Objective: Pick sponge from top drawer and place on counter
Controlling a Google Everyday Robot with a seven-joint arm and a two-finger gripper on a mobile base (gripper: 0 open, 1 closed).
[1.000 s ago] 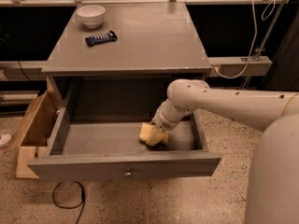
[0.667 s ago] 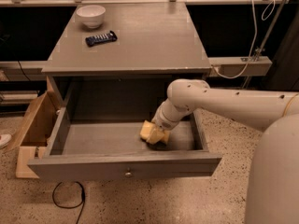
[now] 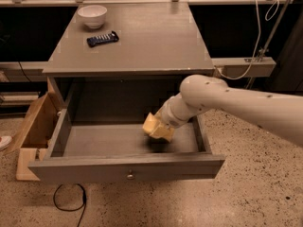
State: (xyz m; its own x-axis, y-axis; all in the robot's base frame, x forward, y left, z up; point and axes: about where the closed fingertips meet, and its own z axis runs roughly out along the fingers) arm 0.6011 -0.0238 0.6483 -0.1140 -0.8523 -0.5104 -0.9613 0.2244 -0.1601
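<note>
Counter [image 3: 151,46] with bowl [image 3: 92,15] far left | top drawer [image 3: 128,167] open below | gripper [image 3: 164,129] inside, right side, clamped on sponge [image 3: 152,125] just above drawer floor | risk, we judge: sponge catches counter's near edge rising, slips free

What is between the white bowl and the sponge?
A dark snack bar on the counter, camera view. The gripper is at the sponge in the drawer.
</note>
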